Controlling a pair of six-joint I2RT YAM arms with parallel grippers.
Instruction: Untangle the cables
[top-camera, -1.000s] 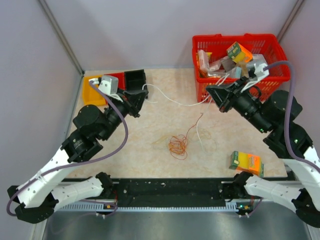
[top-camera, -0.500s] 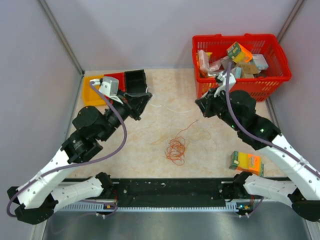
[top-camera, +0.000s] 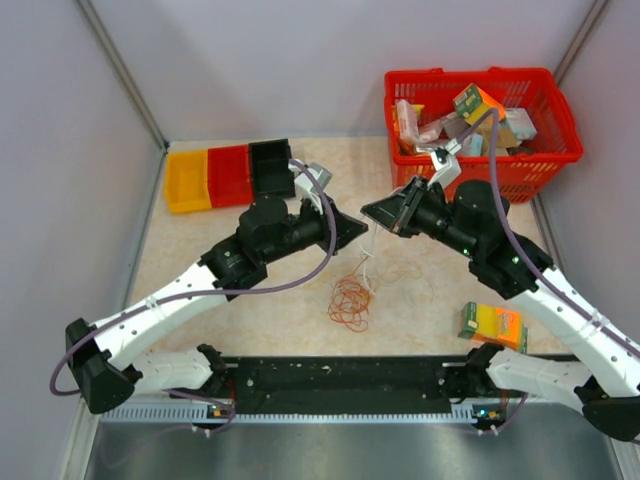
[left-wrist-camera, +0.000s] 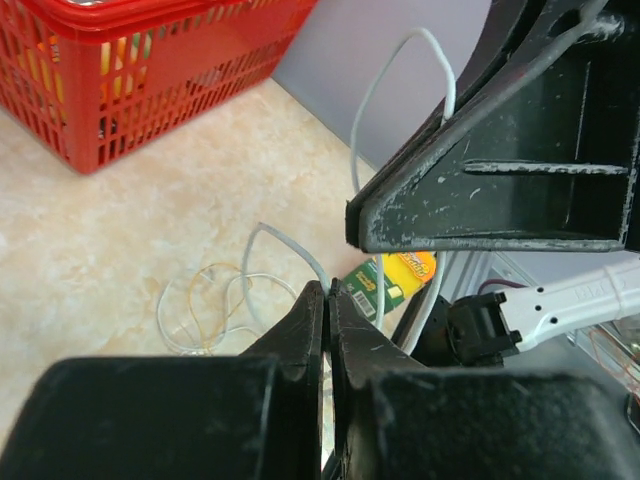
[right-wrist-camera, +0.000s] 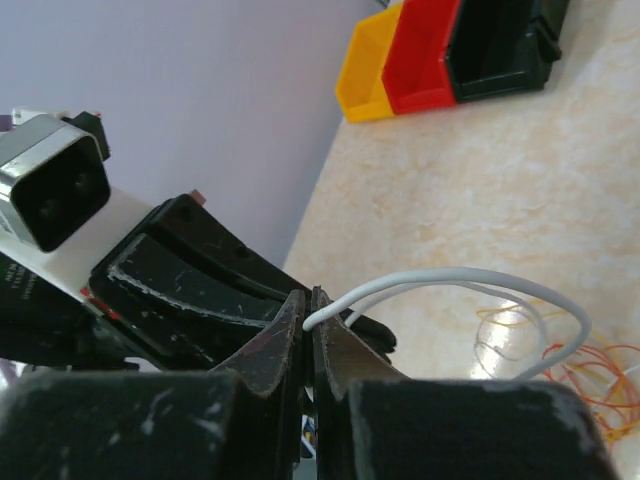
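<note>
The end of the white cable (left-wrist-camera: 295, 247) hides inside the left tool (left-wrist-camera: 327, 292).

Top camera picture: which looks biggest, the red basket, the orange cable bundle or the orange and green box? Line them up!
1. red basket, by far the largest.
2. orange cable bundle and orange and green box: they look about alike, so no ranking between them.

Right gripper (right-wrist-camera: 309, 318) pinched shut on white cable (right-wrist-camera: 450, 277) looping right, left gripper (right-wrist-camera: 375, 338) just beyond, orange cable (right-wrist-camera: 600, 388) near right, three bins (right-wrist-camera: 425, 60) far.
</note>
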